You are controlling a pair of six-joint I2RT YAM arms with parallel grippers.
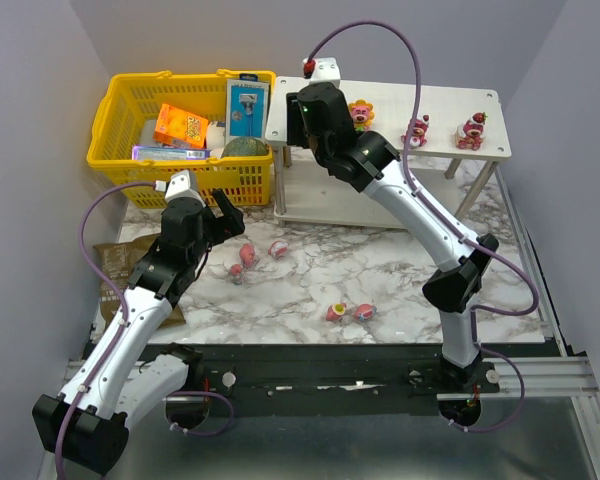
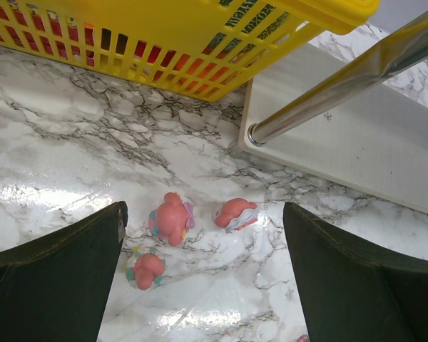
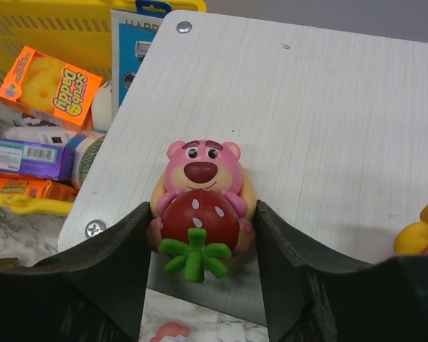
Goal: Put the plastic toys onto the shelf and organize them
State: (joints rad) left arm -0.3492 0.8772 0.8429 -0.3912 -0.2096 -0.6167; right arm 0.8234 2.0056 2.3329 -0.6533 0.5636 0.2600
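From above, you see three toys (image 1: 416,128) on the shelf (image 1: 450,105) top and five on the table (image 1: 400,270). Left wrist: your left gripper (image 2: 203,235) gapes wide above three pink toys. Right wrist: your right gripper (image 3: 200,239) clamps the strawberry bear (image 3: 202,203) at the shelf's edge.

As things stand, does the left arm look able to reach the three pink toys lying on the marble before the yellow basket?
Probably yes. The left gripper hangs open above the three pink toys, nothing lies between, and the basket and shelf leg stand beyond them.
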